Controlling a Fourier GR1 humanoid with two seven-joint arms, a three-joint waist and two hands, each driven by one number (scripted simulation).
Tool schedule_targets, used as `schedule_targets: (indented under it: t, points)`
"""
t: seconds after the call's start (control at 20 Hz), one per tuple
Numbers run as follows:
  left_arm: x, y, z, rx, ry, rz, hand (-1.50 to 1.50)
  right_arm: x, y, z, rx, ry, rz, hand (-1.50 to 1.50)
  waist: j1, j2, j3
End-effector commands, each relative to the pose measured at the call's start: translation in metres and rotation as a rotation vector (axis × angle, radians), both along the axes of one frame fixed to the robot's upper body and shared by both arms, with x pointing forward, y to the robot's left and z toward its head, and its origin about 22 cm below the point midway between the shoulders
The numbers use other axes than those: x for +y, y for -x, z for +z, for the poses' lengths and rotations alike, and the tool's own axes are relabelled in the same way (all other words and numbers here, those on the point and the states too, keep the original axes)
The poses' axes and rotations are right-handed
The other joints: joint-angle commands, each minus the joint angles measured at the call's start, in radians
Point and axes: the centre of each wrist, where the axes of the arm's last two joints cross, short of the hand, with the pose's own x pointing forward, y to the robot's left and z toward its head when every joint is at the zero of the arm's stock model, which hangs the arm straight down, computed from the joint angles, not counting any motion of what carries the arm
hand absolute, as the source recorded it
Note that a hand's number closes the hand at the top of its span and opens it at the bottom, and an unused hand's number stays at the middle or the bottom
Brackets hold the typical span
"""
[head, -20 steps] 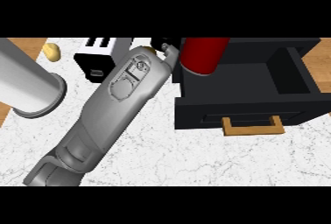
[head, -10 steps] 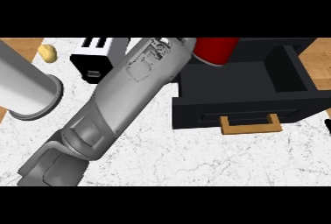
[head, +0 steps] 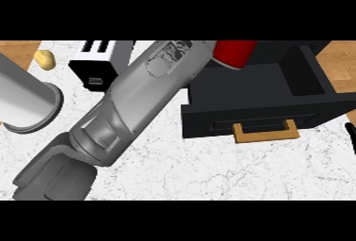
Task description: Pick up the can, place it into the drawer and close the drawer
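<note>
Reaching up across the white counter (head: 208, 164), a big grey arm (head: 132, 108) stretches toward the red can (head: 235, 52). The can sits at the top, over the back of the open black drawer (head: 278, 89). The arm's hand is hidden past the top, so I cannot tell if its fingers are spread or holding the can. A toaster (head: 97, 63) stands to the left

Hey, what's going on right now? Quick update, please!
Left arm reaching over open drawer, its robot hand out of view. Red can above the drawer, not yet down inside. Right robot hand barely showing at right edge. Nothing blocking the drawer.
</note>
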Motion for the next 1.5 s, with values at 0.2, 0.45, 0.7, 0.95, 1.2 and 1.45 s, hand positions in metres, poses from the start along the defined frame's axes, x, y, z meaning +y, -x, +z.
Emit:
schedule_targets:
  t: [0.2, 0.45, 0.7, 0.95, 1.2, 1.45]
  points:
    - [0.008, -0.005, -0.034, -0.009, -0.038, 0.041, 1.50, 0.004, 0.003, -0.003, -0.001, -0.009, -0.006, -1.50, -0.009, 0.002, 0.000]
    - [-0.002, 0.001, -0.032, -0.043, -0.090, 0.070, 1.50, -0.002, -0.021, 0.006, -0.010, 0.012, 0.020, -1.50, -0.038, 0.009, 0.001]
    - [0.015, -0.009, -0.057, -0.043, -0.129, 0.064, 1.50, 0.001, -0.015, 0.006, -0.037, 0.013, 0.011, -1.50, -0.033, 0.013, 0.001]
    - [0.016, -0.008, -0.068, -0.065, -0.160, 0.123, -1.50, -0.007, -0.019, 0.004, -0.023, 0.015, 0.008, -1.50, -0.046, 0.012, 0.001]
    - [0.019, -0.008, -0.075, -0.029, -0.143, 0.159, -1.50, 0.001, -0.026, 0.019, -0.053, 0.024, 0.062, -1.50, -0.064, 0.018, 0.001]
    - [0.017, -0.007, -0.075, -0.063, -0.145, 0.179, -1.50, 0.008, -0.026, 0.021, -0.029, 0.027, 0.037, -1.50, -0.057, 0.015, 0.000]
